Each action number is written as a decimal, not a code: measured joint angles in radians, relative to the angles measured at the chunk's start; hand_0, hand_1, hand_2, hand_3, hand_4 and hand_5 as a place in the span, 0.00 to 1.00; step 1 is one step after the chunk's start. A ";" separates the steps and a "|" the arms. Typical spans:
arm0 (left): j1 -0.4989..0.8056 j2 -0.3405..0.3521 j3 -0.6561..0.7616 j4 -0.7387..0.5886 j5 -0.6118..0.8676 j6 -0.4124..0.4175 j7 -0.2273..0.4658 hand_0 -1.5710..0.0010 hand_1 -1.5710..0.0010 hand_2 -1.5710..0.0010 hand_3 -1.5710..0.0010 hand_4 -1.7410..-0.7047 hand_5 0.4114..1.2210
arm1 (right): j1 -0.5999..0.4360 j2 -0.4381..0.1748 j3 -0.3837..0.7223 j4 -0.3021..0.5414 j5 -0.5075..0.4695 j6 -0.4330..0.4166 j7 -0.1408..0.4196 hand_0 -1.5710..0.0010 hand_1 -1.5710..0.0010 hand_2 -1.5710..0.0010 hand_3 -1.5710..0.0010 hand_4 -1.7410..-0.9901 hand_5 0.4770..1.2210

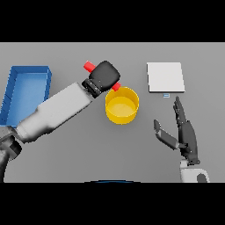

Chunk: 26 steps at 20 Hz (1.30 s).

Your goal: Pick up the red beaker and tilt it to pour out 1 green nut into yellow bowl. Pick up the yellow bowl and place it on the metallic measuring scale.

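Two robot hands on view over a grey surface [66,149]. Left robot hand [104,76] — reaching in from lower left, fingers curled round a red beaker [89,66], beaker lying tilted, nearly level, one end poking out up-left of the fist, the other end showing red at the bowl's upper-left rim. Contents of beaker not visible; no telling whether any nut is inside. Yellow bowl [122,105] — upright at centre, just below and right of the left fist, resting on the surface, interior plain yellow as far as can be made out. Scale [165,77] — pale square plate, upper right, well apart from bowl, small blue mark at its near edge. Blue tray [26,70] — far left, open-topped, partly hidden by the left forearm at its lower corner. Right robot hand [186,136] — lower right, below the scale, fingers straight and pointing away, thumb spread out to the left, holding nothing, apart from both bowl and scale.
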 measured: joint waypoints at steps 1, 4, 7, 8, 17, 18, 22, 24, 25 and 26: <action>-0.012 0.006 -0.031 0.010 -0.015 -0.021 -0.016 0.00 0.00 0.00 0.04 0.01 1.00 | -0.004 0.003 0.001 -0.005 0.001 -0.004 0.003 1.00 1.00 1.00 1.00 0.60 0.22; -0.058 0.001 -0.104 0.039 -0.059 -0.048 -0.036 0.00 0.00 0.00 0.02 0.00 1.00 | -0.030 0.004 -0.003 0.004 0.010 -0.015 0.046 1.00 1.00 1.00 1.00 0.60 0.21; -0.098 -0.007 -0.166 0.074 -0.099 -0.050 -0.050 0.00 0.00 0.00 0.01 0.00 1.00 | -0.017 -0.003 -0.015 0.015 0.012 -0.024 0.019 1.00 1.00 1.00 1.00 0.62 0.18; -0.118 -0.013 -0.187 0.081 -0.108 -0.058 -0.073 0.00 0.00 0.00 0.01 0.00 1.00 | -0.024 -0.009 -0.022 0.009 0.008 -0.025 0.030 1.00 1.00 1.00 1.00 0.62 0.17; -0.245 -0.043 -0.338 0.156 -0.189 -0.100 -0.146 0.00 0.00 0.00 0.00 0.01 1.00 | -0.015 -0.004 -0.007 0.021 0.050 -0.046 0.017 1.00 1.00 1.00 1.00 0.71 0.15; -0.261 -0.045 -0.353 0.169 -0.195 -0.091 -0.167 0.00 0.00 0.00 0.00 0.01 1.00 | -0.023 -0.005 -0.005 0.028 0.059 -0.049 0.026 1.00 1.00 1.00 1.00 0.71 0.15; -0.281 -0.049 -0.412 0.177 -0.223 -0.070 -0.182 0.00 0.00 0.00 0.00 0.01 1.00 | -0.021 0.000 0.007 0.031 0.077 -0.054 0.010 1.00 1.00 1.00 1.00 0.71 0.16; -0.333 -0.032 -0.406 0.172 -0.208 -0.091 -0.219 0.00 0.00 0.00 0.00 0.01 1.00 | -0.030 0.001 0.006 0.033 0.084 -0.061 0.020 1.00 1.00 1.00 1.00 0.71 0.15; -0.361 -0.023 -0.387 0.178 -0.191 -0.088 -0.231 0.00 0.00 0.00 0.00 0.01 1.00 | -0.029 -0.002 0.004 0.026 0.080 -0.060 0.013 1.00 1.00 1.00 1.00 0.71 0.15; -0.389 -0.002 -0.375 0.191 -0.187 -0.063 -0.235 0.00 0.00 0.00 0.05 0.01 1.00 | -0.034 -0.002 0.002 0.033 0.079 -0.060 0.017 1.00 1.00 1.00 1.00 0.72 0.15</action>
